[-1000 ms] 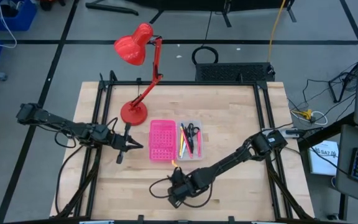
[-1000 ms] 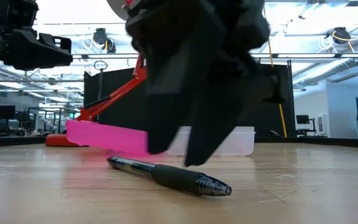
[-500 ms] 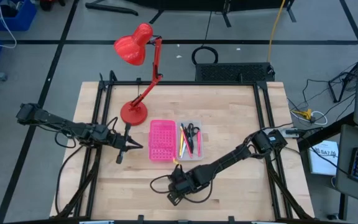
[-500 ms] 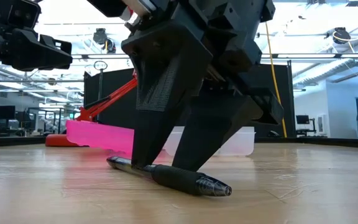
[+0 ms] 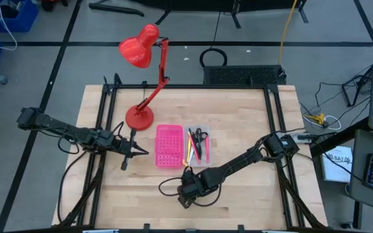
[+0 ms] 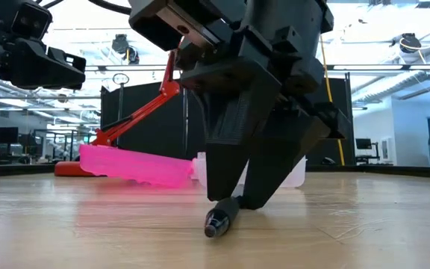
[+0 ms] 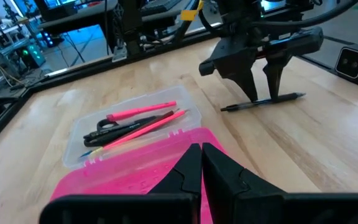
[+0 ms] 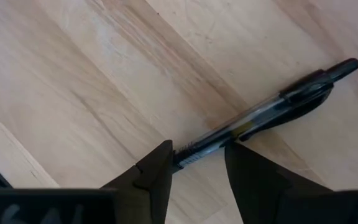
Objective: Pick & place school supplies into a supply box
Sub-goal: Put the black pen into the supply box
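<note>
The right wrist view shows the black pen (image 8: 263, 112) lying on the bench (image 8: 73, 74) between the two fingers (image 8: 151, 174) of the right tool (image 8: 194, 169), which stand narrow around it. The left wrist view shows the clear box (image 7: 79, 152) with pink pens (image 7: 143, 112) and scissors (image 7: 107, 124) inside, beside the pink tray (image 7: 129, 180). The left tool (image 7: 201, 163) is closed and empty to the left of that tray. I can read no writing.
</note>
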### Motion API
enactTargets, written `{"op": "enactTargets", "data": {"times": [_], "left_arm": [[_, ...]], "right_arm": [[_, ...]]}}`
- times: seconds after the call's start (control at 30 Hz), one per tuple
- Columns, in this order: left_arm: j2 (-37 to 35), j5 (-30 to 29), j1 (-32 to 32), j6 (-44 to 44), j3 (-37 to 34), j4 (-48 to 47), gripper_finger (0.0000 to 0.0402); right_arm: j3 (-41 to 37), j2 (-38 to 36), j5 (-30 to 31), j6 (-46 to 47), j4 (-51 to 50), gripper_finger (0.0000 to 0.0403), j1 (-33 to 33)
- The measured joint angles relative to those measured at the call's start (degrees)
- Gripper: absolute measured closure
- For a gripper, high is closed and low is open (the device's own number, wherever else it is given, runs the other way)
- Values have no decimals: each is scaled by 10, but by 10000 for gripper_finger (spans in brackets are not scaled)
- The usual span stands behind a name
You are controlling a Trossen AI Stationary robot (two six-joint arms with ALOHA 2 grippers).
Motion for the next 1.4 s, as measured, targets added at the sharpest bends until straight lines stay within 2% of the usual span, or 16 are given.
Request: {"op": "enactTargets", "data": {"times": [0.1, 0.43, 1.0, 1.1, 1.27, 1.4], "left_arm": [[0, 0, 0, 0, 0, 0, 380], [0, 0, 0, -4, 0, 1, 380], [0, 0, 0, 9, 0, 7, 380], [0, 0, 0, 14, 0, 8, 380], [0, 0, 0, 2, 0, 10, 380], [0, 0, 0, 2, 0, 11, 380]], "right_arm": [[0, 0, -28, -4, -4, 267, 2], [0, -3, -82, -108, -41, 309, 21], [1, -5, -102, -118, -191, 339, 40], [0, -5, -100, -86, -229, 340, 48], [-1, -3, -106, 84, -232, 340, 58], [-2, -3, -87, 139, -231, 340, 77]]}}
